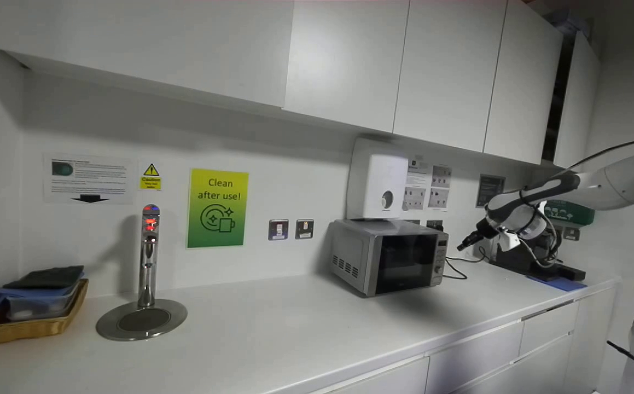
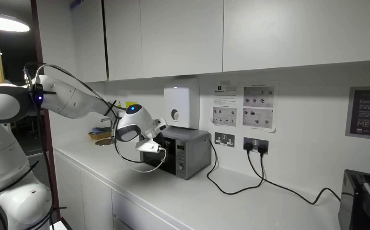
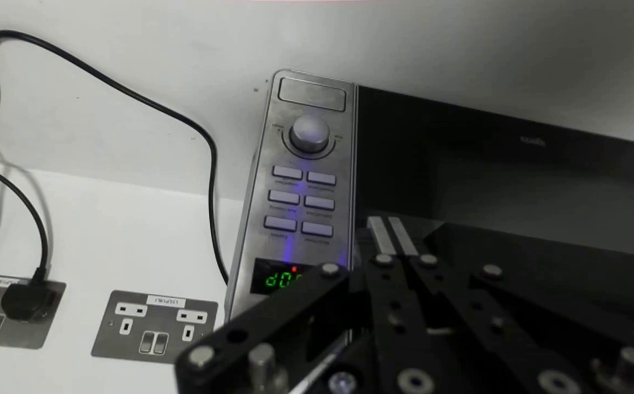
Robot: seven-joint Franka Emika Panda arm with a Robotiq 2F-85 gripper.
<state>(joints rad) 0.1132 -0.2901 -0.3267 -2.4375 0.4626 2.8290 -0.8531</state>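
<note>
A silver microwave point(image 1: 352, 257) with a dark door stands on the counter in both exterior views point(image 2: 197, 156). My gripper point(image 1: 463, 245) is shut, its two fingers side by side with nothing seen between them. In the wrist view, which stands upside down, the fingertips point(image 3: 388, 221) lie over the dark door point(image 3: 486, 180), just beside the control panel point(image 3: 273, 262). The panel carries a round knob point(image 3: 309, 133), several buttons point(image 3: 317, 229) and a lit green display point(image 3: 275, 280) partly covered by the gripper. Whether the fingertips touch the door cannot be told.
A white dispenser point(image 1: 374, 180) stands behind the microwave under wall cupboards point(image 1: 344, 60). Black cables point(image 2: 236, 193) run from wall sockets point(image 2: 224, 139) along the counter point(image 2: 236, 210). A black machine point(image 2: 363, 198), a metal tap point(image 1: 147, 262) and a wicker basket point(image 1: 32, 330) stand on the counter.
</note>
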